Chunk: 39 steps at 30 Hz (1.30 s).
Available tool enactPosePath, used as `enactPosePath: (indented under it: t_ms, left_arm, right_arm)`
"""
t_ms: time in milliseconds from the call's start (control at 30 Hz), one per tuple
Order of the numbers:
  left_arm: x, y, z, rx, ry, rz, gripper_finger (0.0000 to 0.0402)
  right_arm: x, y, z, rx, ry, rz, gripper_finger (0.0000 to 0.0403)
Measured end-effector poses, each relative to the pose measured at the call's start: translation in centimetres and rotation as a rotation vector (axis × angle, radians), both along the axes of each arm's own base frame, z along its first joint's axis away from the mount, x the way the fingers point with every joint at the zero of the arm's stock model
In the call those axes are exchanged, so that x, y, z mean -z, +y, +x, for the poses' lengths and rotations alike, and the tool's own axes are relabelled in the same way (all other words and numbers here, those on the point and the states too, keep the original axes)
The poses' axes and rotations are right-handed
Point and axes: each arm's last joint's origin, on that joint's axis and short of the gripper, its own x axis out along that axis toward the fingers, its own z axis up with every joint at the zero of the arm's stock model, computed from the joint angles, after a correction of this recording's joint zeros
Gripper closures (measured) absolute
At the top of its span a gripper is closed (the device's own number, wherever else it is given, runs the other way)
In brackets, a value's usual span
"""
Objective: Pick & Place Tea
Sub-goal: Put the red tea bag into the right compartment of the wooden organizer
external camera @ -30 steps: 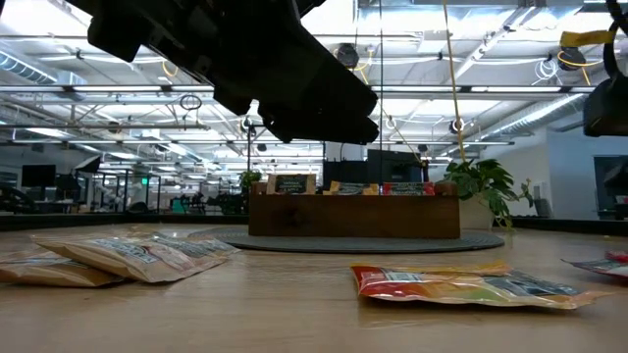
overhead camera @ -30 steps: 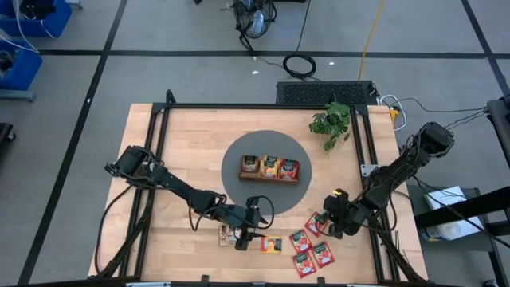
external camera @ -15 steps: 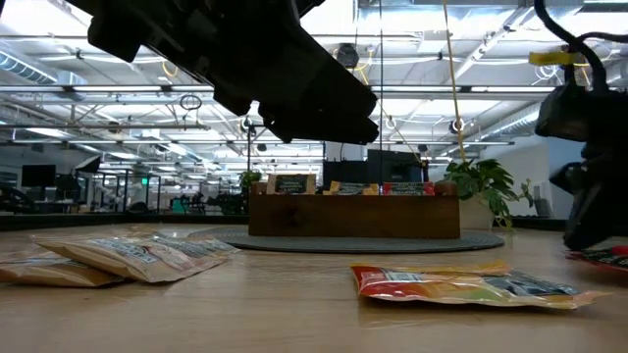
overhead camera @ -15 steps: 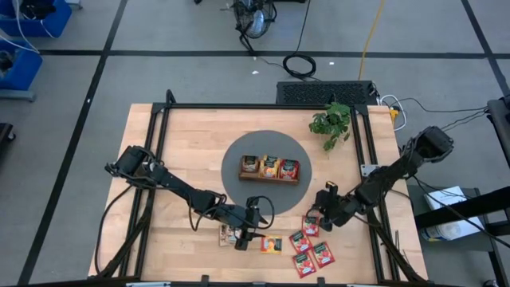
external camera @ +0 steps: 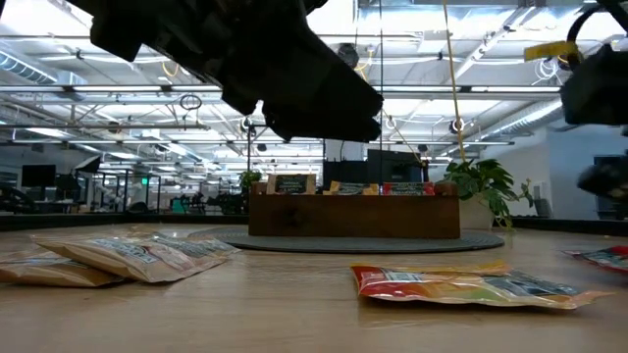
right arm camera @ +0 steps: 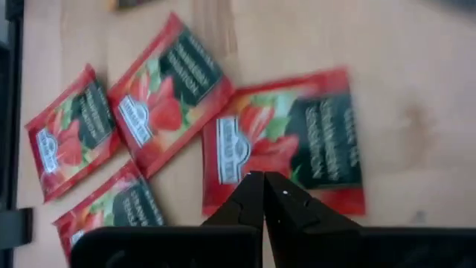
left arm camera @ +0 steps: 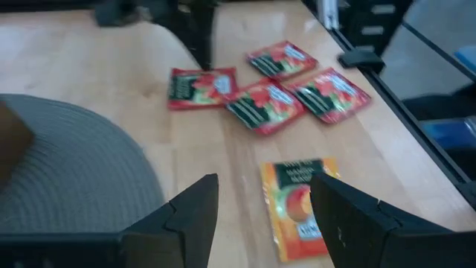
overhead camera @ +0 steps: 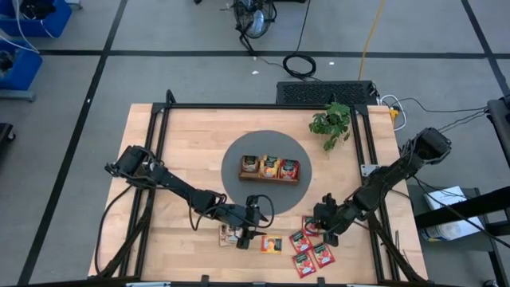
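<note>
Now you are hovering right gripper (right arm camera: 263, 195), fingers closed, over red sachet (right arm camera: 286, 141); left gripper (left arm camera: 260, 212) waiting open above orange sachet (left arm camera: 300, 205). Next: push red sachet with fingers still closed.

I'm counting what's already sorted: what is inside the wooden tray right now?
The wooden tray holds sachets in all three compartments: a cream one, an orange-yellow one and a red one. Whether more lie stacked beneath each cannot be seen.
</note>
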Motion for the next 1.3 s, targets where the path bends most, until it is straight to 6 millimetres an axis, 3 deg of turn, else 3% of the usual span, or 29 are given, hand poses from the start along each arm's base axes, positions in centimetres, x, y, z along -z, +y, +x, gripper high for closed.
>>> enactPosePath:
  t_ms: [167, 367, 733, 1067, 1300]
  left_arm:
    - [0.0, 0.4, 0.2, -0.025, -0.005, -0.003, 0.0188]
    - [-0.1, 0.5, 0.2, -0.027, -0.011, -0.008, 0.0188]
    - [-0.1, 0.5, 0.2, -0.027, -0.007, -0.008, 0.0188]
    - [-0.1, 0.4, 0.3, -0.024, -0.016, -0.006, 0.0188]
    - [3.1, 0.1, 2.7, 0.04, -0.098, 0.034, 0.0188]
  right_arm:
    - [1.1, 0.4, 0.2, 0.007, 0.06, 0.022, 0.0403]
    - [2.2, -0.5, 1.3, 0.1, 0.039, -0.056, 0.0403]
    - [2.0, -2.1, 3.0, 0.211, -0.149, -0.21, 0.0403]
    - [2.2, -1.7, 3.1, 0.171, -0.133, -0.141, 0.0403]
    - [1.5, -0.9, 3.2, 0.089, -0.215, -0.123, 0.0403]
